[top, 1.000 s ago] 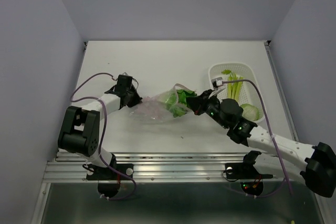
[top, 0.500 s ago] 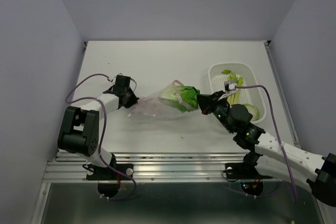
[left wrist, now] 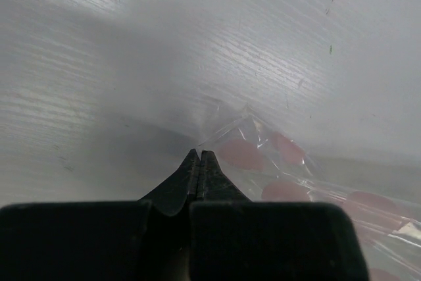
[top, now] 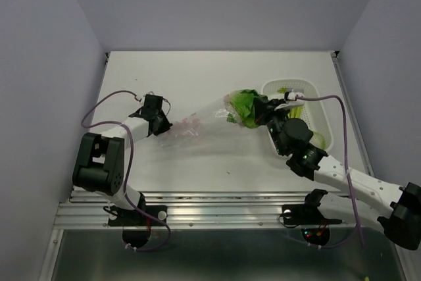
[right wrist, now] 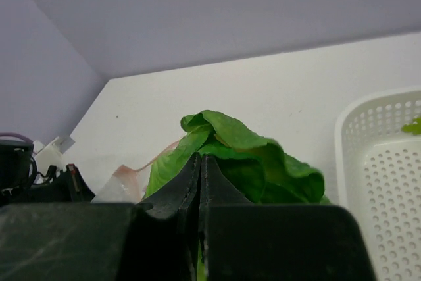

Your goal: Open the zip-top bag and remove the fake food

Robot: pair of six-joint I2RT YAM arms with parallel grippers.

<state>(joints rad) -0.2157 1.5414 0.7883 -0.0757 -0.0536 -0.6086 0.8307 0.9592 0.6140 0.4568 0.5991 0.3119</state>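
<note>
The zip-top bag (top: 197, 123) lies stretched across the table, clear with pink print. My left gripper (top: 160, 123) is shut on its left corner. In the left wrist view the shut fingertips (left wrist: 198, 154) pinch the film where the bag (left wrist: 276, 162) begins. My right gripper (top: 258, 114) is shut on a bright green leafy piece of fake food (top: 245, 103) at the bag's pink-edged mouth, lifted beside the tray. The right wrist view shows the leaf (right wrist: 256, 156) bulging past the shut gripper (right wrist: 200, 159), with the bag's mouth (right wrist: 125, 176) lower left.
A white perforated tray (top: 327, 120) stands at the right, holding yellow-green stalks (top: 296, 106) and a pale round piece (top: 317, 140). Its wall (right wrist: 381, 182) is close on the right in the right wrist view. The right arm's cable arcs over the tray.
The right gripper has moved up and right toward the tray with the green leaf, drawing it out of the bag's mouth. The bag has been pulled taut; the left gripper has moved a little to the left.
</note>
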